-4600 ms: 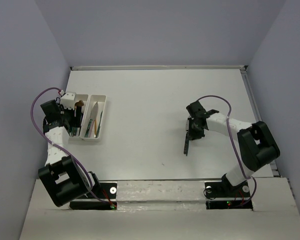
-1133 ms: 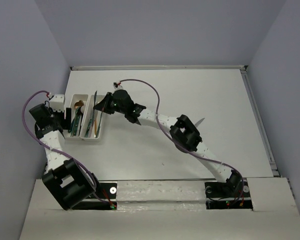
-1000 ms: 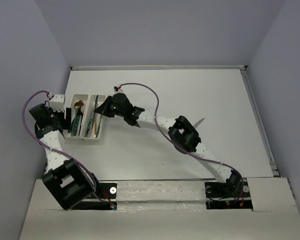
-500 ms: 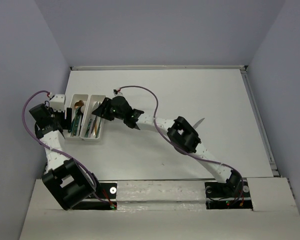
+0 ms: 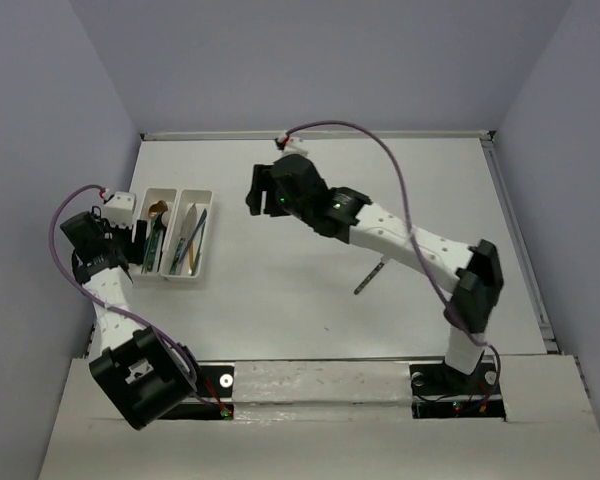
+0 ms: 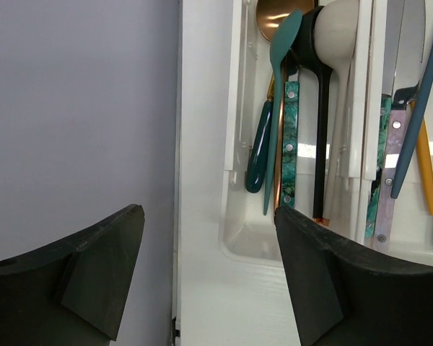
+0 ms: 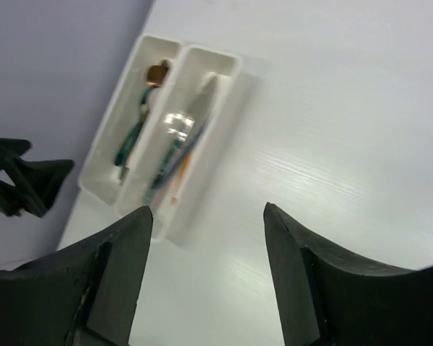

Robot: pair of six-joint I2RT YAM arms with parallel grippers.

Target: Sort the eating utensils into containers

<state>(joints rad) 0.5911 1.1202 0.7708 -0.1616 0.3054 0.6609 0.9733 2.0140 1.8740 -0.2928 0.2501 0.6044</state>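
Observation:
The containers (image 5: 177,282), a joined pair of white trays, lie at the table's left. Eating utensils (image 5: 176,240) fill both. In the left wrist view a teal spoon (image 6: 282,50), a black spoon (image 6: 322,122) and gold and beige ones lie in the left tray (image 6: 254,231), with knives to its right. One slim silver utensil (image 5: 370,275) lies loose at mid-table. My left gripper (image 5: 137,240) (image 6: 209,277) stands open at the trays' near-left corner, empty. My right gripper (image 5: 253,192) (image 7: 209,281) hangs open and empty, right of the containers (image 7: 220,115).
The left wall (image 6: 72,108) runs close beside the trays and my left gripper. My left gripper's fingers (image 7: 25,180) show at the left edge of the right wrist view. The right arm (image 5: 400,235) stretches across mid-table above the loose utensil.
My right gripper opened over the right tray, left its blue utensil there, then rose and drew back to the right. The loose utensil now shows from under the arm. The left arm barely moved.

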